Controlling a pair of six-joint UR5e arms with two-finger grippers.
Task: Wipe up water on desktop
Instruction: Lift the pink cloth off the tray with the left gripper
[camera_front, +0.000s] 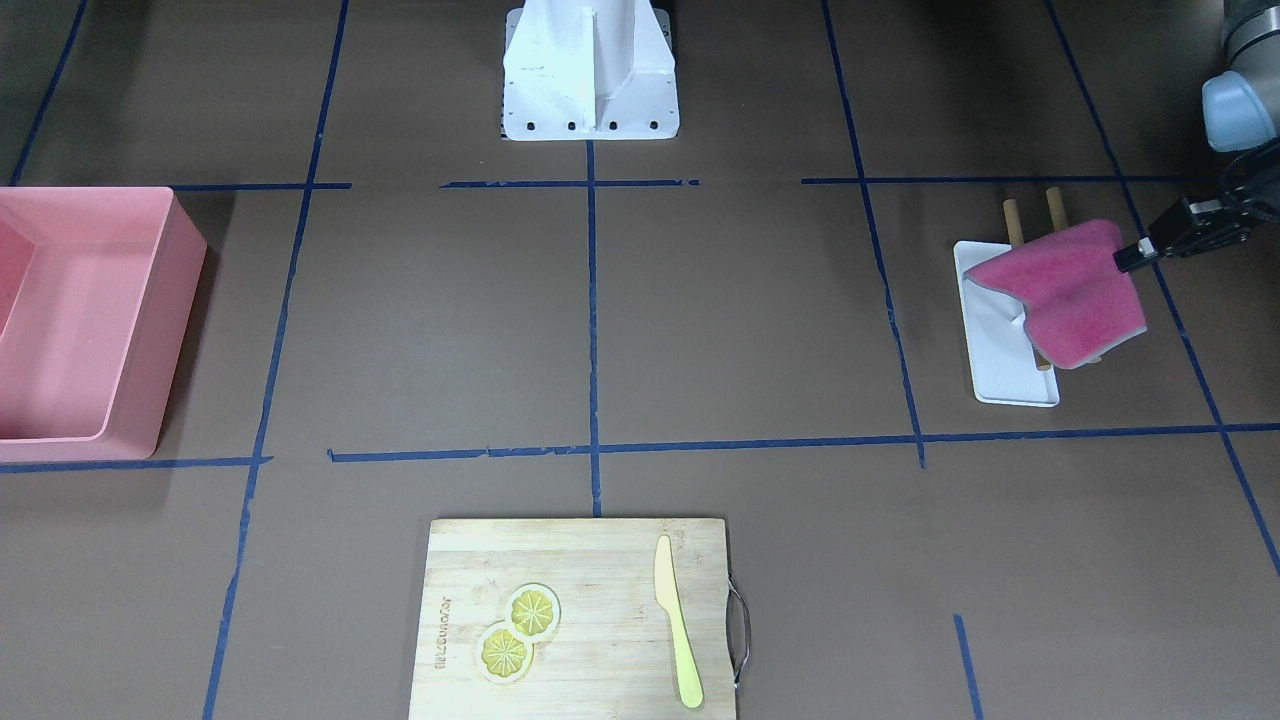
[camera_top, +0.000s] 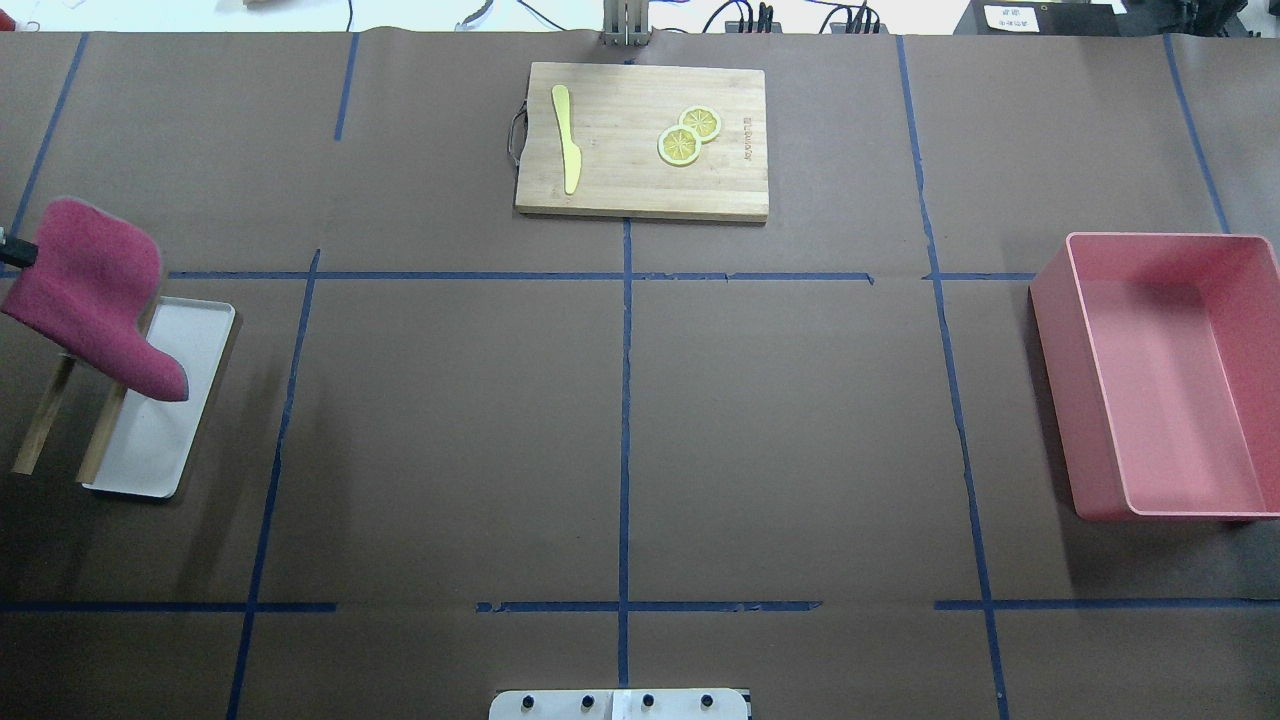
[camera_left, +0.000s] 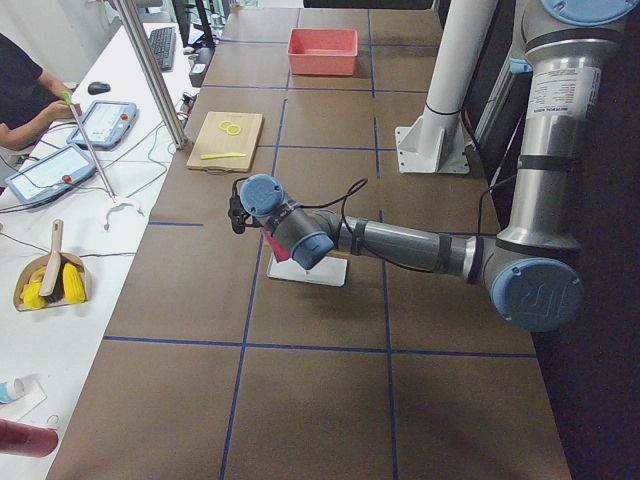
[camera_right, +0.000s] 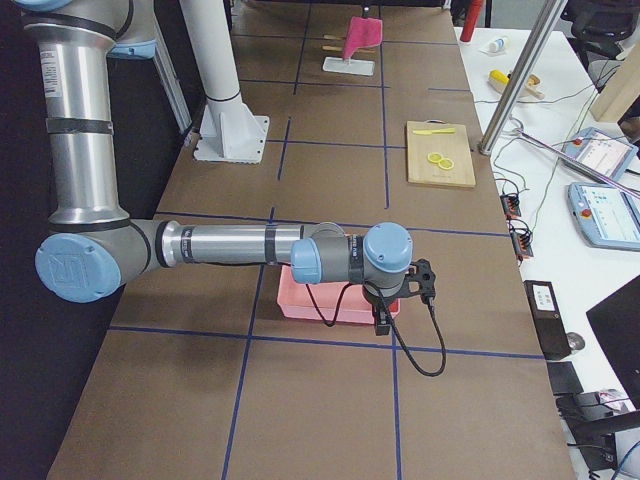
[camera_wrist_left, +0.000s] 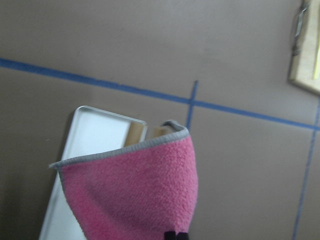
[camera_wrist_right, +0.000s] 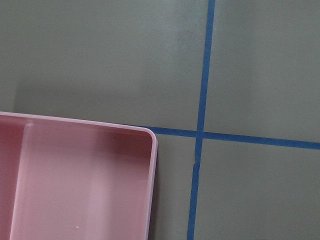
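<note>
The left claw (camera_front: 1135, 258) is pinched shut on one corner of the pink cloth (camera_front: 1065, 290), at the right edge of the front-facing view. The cloth hangs free in the air, drooping down and away from the fingertips. It hangs over the white tray (camera_front: 1000, 385) with its two wooden pegs (camera_front: 1014, 218), and its lower end looks lifted off both.

The desktop (camera_front: 740, 320), brown with its blue tape grid, lies under everything. From the claw its big open stretch runs off toward frame left. I can't pick out any puddle or sheen on it from here, so the exact spot to wipe is anyone's guess.

The cloth's long side runs from the pinched corner slanting down-left in that view, so it already trails toward the open middle. My read is that the left arm is the one to carry it inward and lower it flat.

The right claw (camera_right: 385, 318) is far off at the other end, above the pink bin (camera_front: 150, 330), and I can't tell whether it's open or closed. The cutting board (camera_front: 600, 560) sits bottom centre.
</note>
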